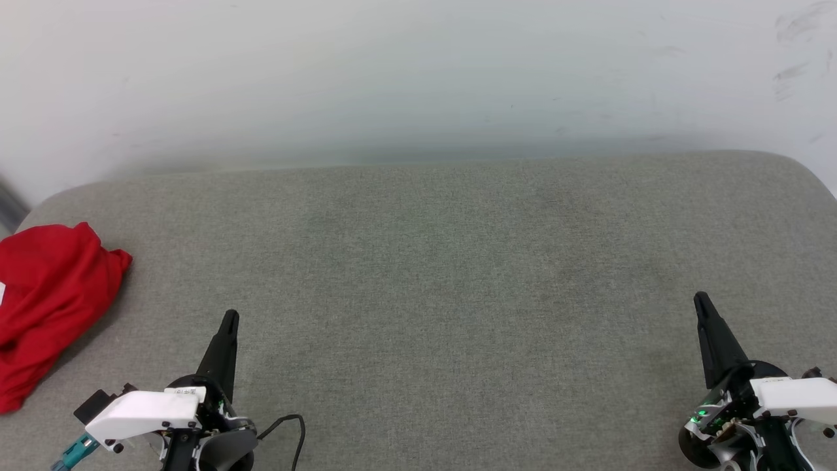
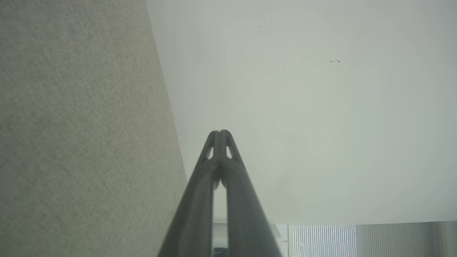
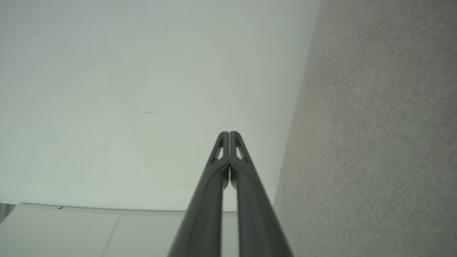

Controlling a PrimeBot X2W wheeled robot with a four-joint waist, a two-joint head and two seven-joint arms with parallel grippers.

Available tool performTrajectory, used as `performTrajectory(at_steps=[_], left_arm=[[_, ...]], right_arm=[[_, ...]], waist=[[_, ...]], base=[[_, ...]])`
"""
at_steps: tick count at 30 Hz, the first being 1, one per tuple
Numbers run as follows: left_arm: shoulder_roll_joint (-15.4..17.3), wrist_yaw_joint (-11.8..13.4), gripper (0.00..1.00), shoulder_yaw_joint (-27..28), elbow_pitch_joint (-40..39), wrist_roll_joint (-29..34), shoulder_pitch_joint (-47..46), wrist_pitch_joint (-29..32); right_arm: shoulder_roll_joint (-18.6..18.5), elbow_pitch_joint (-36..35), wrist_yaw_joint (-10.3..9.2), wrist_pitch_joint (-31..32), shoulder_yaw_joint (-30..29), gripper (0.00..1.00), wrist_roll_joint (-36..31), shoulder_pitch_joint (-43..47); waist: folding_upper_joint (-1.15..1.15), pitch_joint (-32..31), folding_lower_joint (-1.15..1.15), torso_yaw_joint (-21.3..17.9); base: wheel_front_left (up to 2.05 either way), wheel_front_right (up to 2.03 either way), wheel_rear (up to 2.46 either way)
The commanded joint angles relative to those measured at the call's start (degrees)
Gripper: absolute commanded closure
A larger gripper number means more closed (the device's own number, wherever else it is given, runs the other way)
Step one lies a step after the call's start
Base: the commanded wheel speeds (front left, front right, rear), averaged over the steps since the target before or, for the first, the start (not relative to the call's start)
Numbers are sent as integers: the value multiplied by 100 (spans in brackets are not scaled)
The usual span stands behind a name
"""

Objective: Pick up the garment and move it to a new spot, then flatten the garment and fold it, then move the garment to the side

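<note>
The garment (image 1: 49, 301) is a bright red bundle of cloth lying crumpled at the far left edge of the grey upholstered surface (image 1: 444, 275), partly cut off by the head view's left border. My left gripper (image 1: 230, 316) stands at the lower left, shut and empty, a short way right of the garment and apart from it. My right gripper (image 1: 701, 299) is at the lower right, also shut and empty, far from the garment. In the wrist views the left gripper (image 2: 220, 132) and the right gripper (image 3: 229, 133) show their tips pressed together, holding nothing.
A pale wall (image 1: 418, 78) rises behind the surface's rounded back edge. A black cable (image 1: 294, 425) loops by my left wrist. The wide middle of the grey surface lies between the two grippers.
</note>
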Motion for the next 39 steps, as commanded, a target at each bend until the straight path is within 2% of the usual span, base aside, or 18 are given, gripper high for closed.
performTrajectory(at_steps=[1,22,23,32,39], left_arm=[[-9,-13,100,18,-2,12,-45,22],[-9,-13,100,17,-2,11,-45,21],[0,0,0,0,1,0,0,0],[-15,1,0,-36,33,95,186,-153],[-13,29,0,93,-122,575,204,-349]], right_arm=[[19,5,0,5,3,100,-26,-76],[19,5,0,5,4,100,-25,-76],[0,2,0,0,0,0,0,1],[5,124,-1,-144,18,0,-129,171],[5,-100,-1,-342,8,0,-725,199]], waist=[[0,0,0,0],[0,0,0,0],[0,0,0,0],[0,4,0,-2],[0,19,0,-7]], base=[[0,0,0],[0,0,0],[0,0,0],[0,0,0],[0,0,0]])
